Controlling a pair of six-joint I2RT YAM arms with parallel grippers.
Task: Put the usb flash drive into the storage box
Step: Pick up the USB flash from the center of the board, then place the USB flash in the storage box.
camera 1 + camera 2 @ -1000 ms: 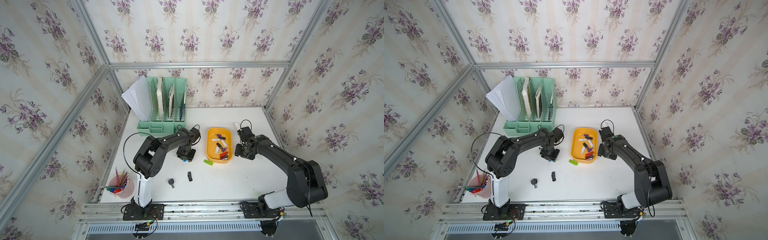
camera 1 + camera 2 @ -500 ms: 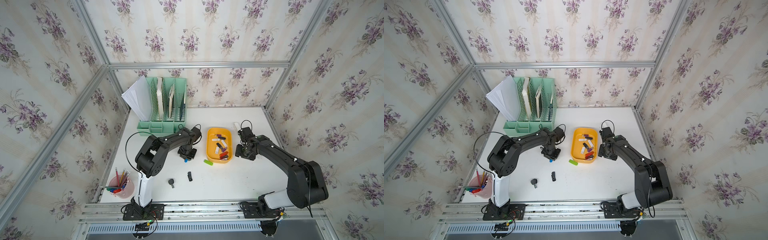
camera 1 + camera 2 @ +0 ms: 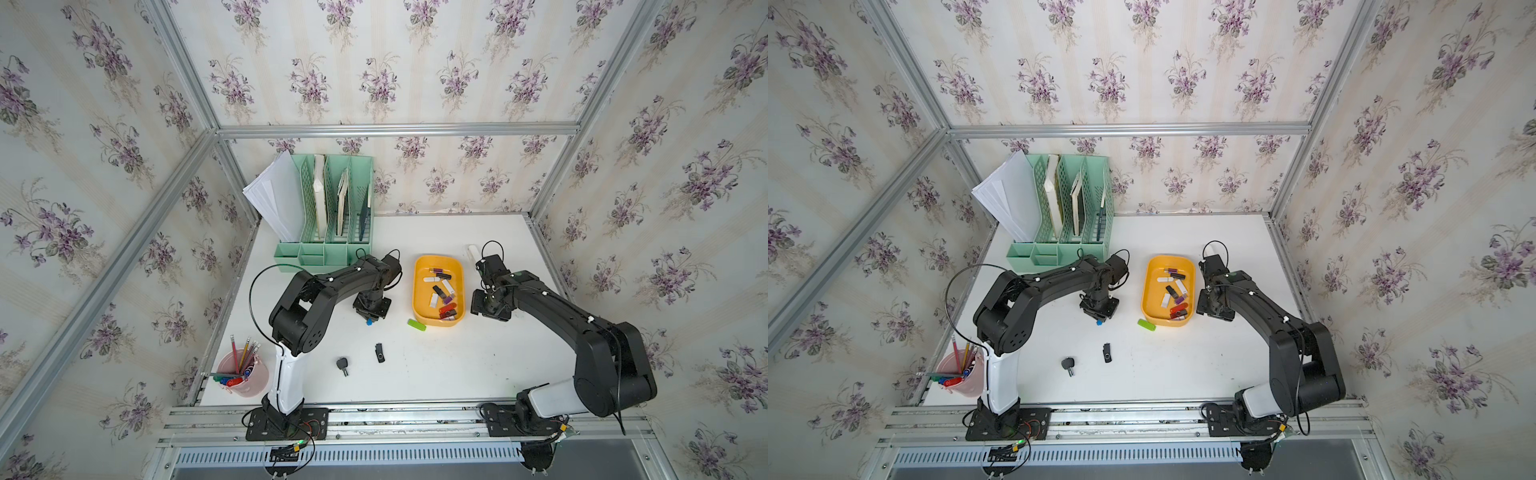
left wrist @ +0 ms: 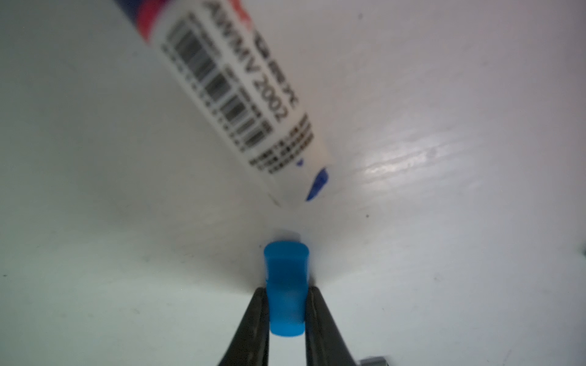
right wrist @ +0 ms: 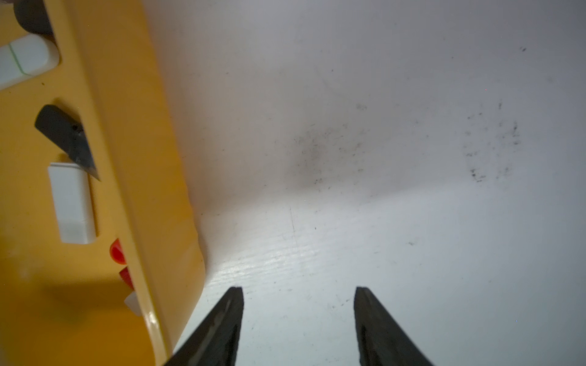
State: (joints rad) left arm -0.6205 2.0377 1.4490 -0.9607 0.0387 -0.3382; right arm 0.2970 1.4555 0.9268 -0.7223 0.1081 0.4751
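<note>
Two left gripper (image 4: 287, 294) fingers (image 4: 253, 323) clamp the blue flash drive (image 4: 285, 263) lengthwise; the storage box (image 3: 415, 291) lies at 3 o'clock in a top view; the right gripper (image 5: 298, 294) is open.

A mint-green file organizer (image 3: 332, 208) stands at the table's (image 3: 457, 365) back, a pink pencil cup (image 3: 245, 376) near its front.

From my left gripper (image 4: 287, 290), pinching the blue usb flash drive (image 4: 286, 263), to the storage box (image 3: 414, 291) I see bare table (image 3: 457, 365). Only a green drive (image 3: 416, 325) lies just beside the box's near corner. A white marker (image 4: 241, 104) lies close ahead of the fingertips. My right gripper (image 5: 298, 294), jaws apart, crowds the box's opposite wall. The box is open on top. A black drive (image 3: 380, 352) lies apart, nearer the front.
</note>
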